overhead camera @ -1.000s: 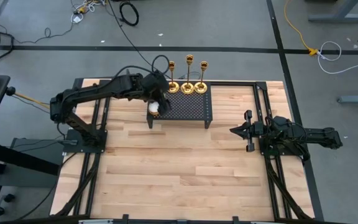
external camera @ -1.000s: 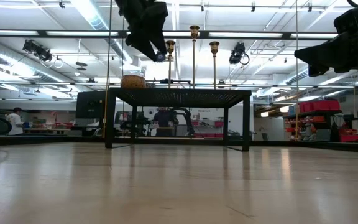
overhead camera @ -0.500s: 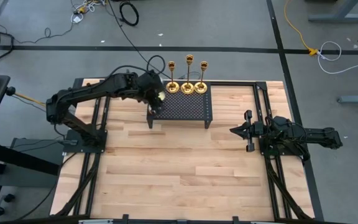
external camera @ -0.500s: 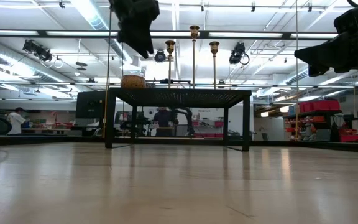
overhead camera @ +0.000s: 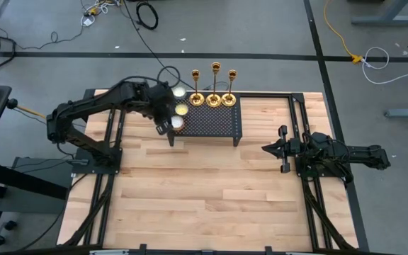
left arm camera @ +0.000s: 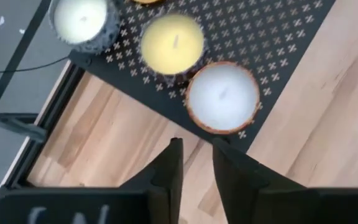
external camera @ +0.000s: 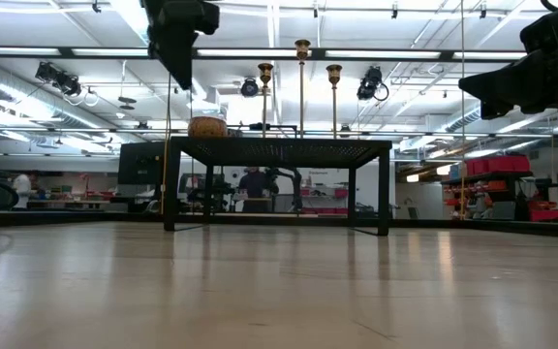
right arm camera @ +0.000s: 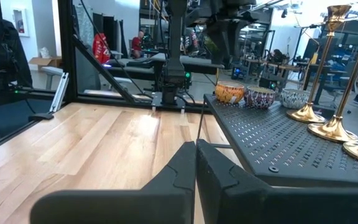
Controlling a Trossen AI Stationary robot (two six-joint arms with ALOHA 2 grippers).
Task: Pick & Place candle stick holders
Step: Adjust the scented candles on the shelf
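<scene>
Three gold candlestick holders stand upright on their round bases in a row along the far edge of a black mesh rack. They also show in the low view and in the right wrist view. My left gripper hangs in the air just off the rack's left end, above the table. It points down, and its fingers are a narrow gap apart and empty. My right gripper waits at the table's right, shut and empty.
Three jar candles stand on the rack's left end: a white one, a yellow one and a white one in a dark jar. The bare wooden tabletop lies on the near side of the rack. People and shelves show in the room behind.
My left gripper has drawn back from over the rack's left end toward the table's left edge. It has uncovered the jar candles. The candles and the candlestick holders have stayed in place.
</scene>
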